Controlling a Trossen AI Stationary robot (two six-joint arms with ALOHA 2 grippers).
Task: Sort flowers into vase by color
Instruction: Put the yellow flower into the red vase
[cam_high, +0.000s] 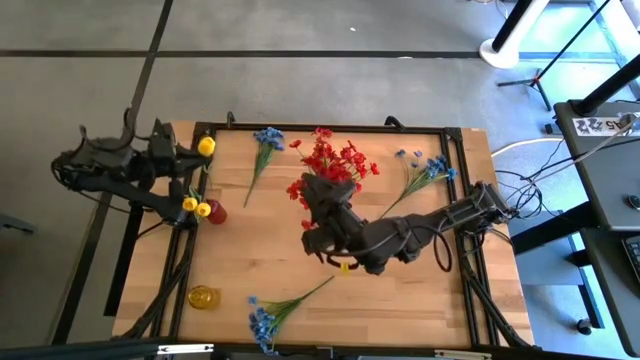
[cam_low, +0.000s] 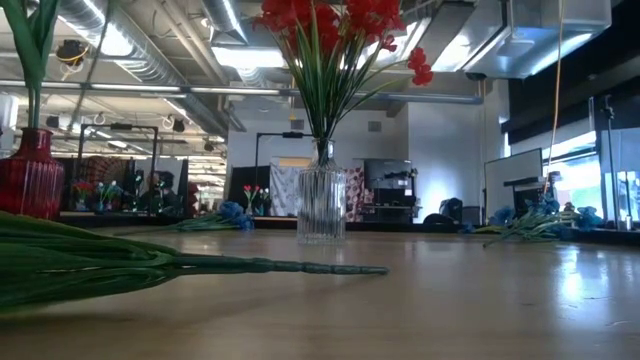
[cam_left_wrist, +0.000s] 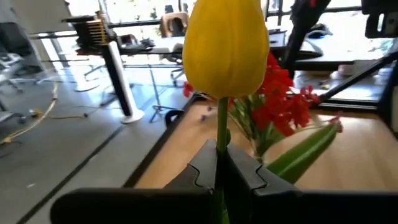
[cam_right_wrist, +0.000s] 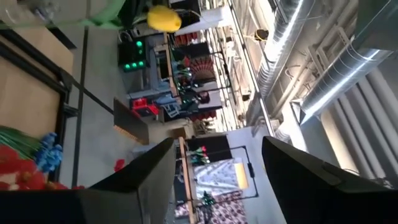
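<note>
Yellow flower (cam_left_wrist: 226, 46) stem clamped in left pincer (cam_left_wrist: 222, 168), seen best at its wrist. Overhead, right pincer (cam_high: 318, 222) beside red flowers (cam_high: 335, 160); its wrist view shows fingers (cam_right_wrist: 152, 171) parted, empty.

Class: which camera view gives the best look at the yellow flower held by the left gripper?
The left wrist view: the yellow flower fills it, stem pinched in the shut left gripper. The high view shows only a small bloom at the table's left edge. The low view misses it; the right wrist view shows a distant yellow blob.

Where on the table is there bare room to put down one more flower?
The bare wood between the yellow vase and the blue spray is free. The corner in front of the right arm is free too. It is crowded around the red flowers, where the right gripper hangs, and near the red vase.
</note>
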